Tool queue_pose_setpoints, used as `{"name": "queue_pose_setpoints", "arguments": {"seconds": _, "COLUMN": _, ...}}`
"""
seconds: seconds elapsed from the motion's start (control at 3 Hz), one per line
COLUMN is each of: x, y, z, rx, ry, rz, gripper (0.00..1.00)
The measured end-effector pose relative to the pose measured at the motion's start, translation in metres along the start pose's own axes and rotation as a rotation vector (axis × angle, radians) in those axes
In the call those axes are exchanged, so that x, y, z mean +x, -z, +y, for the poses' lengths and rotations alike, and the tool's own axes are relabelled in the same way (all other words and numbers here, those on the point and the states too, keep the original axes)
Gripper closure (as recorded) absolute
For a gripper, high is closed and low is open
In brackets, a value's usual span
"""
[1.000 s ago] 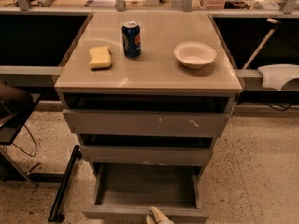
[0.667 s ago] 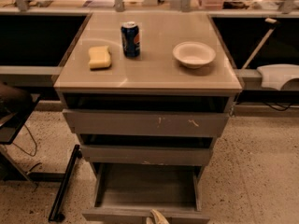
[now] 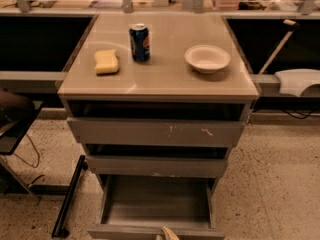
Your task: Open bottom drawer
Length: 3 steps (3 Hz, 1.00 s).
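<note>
Change since earlier view: almost nothing is moving; the bottom drawer (image 3: 157, 204) is sitting pulled out about as far as before, and the gripper (image 3: 170, 233) is staying at its near edge.
Bottom drawer, location: it is lying lowest of the three, near the floor (image 3: 272, 184), projecting toward the near side with its shallow grey box showing.
Bottom drawer, condition: it is looking largely open; the task is probably nearing completion.
Gripper, location: it is showing only as a pale tip at the near middle of the drawer's front panel, at the bottom of the view.
Gripper, state: spread or pressed together cannot be told.
Gripper, reason for placement: it is likely bearing on the handleless front's top lip, the only purchase for pulling.
Middle drawer (image 3: 157, 166): it is sitting slightly out, overhanging the far part of the open box.
Top drawer (image 3: 155, 132): it is standing furthest forward of the upper two, white scratches on its face.
Cabinet top (image 3: 165, 84): it is carrying a sponge (image 3: 106, 62) at left, a blue can (image 3: 139, 42) upright just right of it, and a bowl (image 3: 207, 58) at right.
Risk: a hard pull could be shaking the can.
</note>
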<state>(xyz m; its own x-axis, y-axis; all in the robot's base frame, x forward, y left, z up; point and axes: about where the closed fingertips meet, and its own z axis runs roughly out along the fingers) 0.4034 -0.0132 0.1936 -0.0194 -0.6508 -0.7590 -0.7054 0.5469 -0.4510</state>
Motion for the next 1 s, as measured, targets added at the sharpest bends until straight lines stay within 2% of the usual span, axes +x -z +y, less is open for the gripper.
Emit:
{"name": "queue_pose_setpoints", "arguments": {"seconds": 0.33, "x": -0.0036, "y": 0.0022, "z": -0.0021, "rx": 0.000, "ry": 0.000, "rz": 0.000, "gripper": 1.00}}
{"name": "queue_pose_setpoints", "arguments": {"seconds": 1.0, "x": -0.0036, "y": 0.0022, "z": -0.0021, "rx": 0.000, "ry": 0.000, "rz": 0.000, "gripper": 0.58}}
